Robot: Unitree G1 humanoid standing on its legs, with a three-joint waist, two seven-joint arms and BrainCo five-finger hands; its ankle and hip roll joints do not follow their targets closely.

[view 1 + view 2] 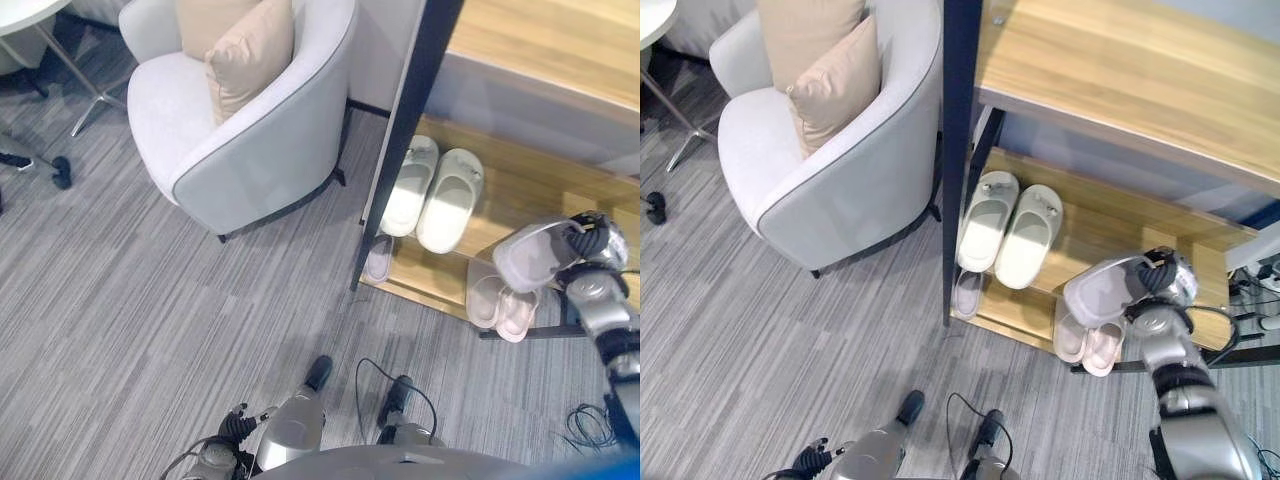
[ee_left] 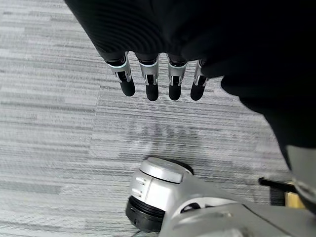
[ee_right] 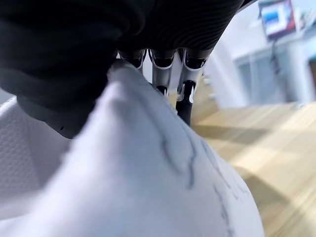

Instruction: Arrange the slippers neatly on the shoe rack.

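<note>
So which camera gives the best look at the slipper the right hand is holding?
The right eye view: the held slipper shows whole in the right hand, above the pink pair on the rack. The left eye view shows much the same. The right wrist view sees it too close to make out its shape.

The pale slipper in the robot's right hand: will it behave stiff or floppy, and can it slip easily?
The slipper keeps its moulded shape while the right hand grips one end, so it is probably fairly stiff, with some give. It looks like thick foam, likely light for its size. Its surface seems smooth, so it might slide in the fingers or on the wooden shelf.
</note>
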